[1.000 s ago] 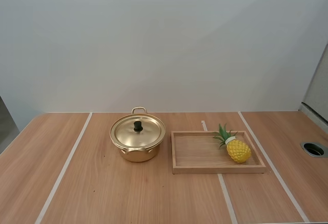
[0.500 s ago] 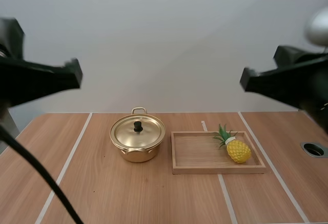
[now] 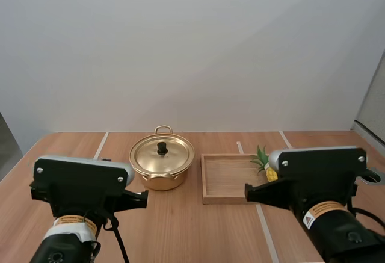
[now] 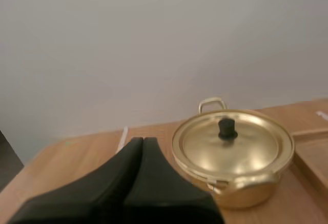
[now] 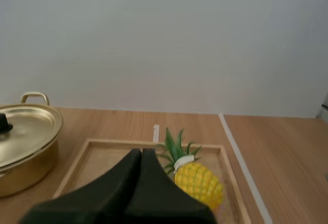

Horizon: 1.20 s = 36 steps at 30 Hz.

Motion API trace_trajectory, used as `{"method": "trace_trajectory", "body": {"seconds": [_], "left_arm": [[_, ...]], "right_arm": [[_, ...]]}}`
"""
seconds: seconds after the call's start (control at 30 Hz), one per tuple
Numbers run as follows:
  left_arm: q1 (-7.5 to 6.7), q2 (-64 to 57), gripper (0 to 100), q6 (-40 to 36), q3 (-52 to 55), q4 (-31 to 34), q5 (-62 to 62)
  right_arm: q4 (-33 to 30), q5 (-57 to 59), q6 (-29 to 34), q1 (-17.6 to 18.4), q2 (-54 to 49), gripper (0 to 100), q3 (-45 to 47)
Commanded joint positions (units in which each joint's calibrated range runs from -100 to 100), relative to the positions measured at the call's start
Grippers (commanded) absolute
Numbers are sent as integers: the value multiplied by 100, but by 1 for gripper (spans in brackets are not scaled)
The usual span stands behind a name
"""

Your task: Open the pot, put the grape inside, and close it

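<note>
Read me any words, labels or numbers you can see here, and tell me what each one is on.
left arm label: yellow sticker, print too small to read.
right arm label: yellow sticker, print too small to read.
No text shows on the pot, the wooden tray or the pineapple.

Pot (image 3: 161,182) & lid (image 3: 174,157) are coloured shiny gold, knob (image 3: 162,148) black. Tray (image 3: 225,179): light brown wood. Pineapple (image 5: 199,183) is coloured yellow w/ criss-cross bumps, green leaves (image 5: 173,149), white band (image 5: 182,163). Table (image 3: 180,227): brown wood, crossed by white lines (image 3: 265,230). L gripper (image 4: 143,141) & R gripper (image 5: 141,153) are coloured black.
</note>
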Motion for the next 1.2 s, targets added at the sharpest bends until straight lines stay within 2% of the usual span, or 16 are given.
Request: {"method": "trace_trajectory", "body": {"seconds": [0.0, 0.1, 0.3, 1.17], "left_arm": [[10, -24, 0, -530, 91, 27, 463], [10, -24, 0, -851, 91, 72, 909], [10, -24, 0, -1259, 91, 98, 989], [10, -24, 0, -1260, 91, 98, 897]], "right_arm": [[-72, -113, 99, -32, -60, 0, 570], [-72, -1, 236, -42, -60, 0, 645], [-72, 143, 433, -87, -60, 0, 645], [-112, 92, 414, -87, -60, 0, 645]]}}
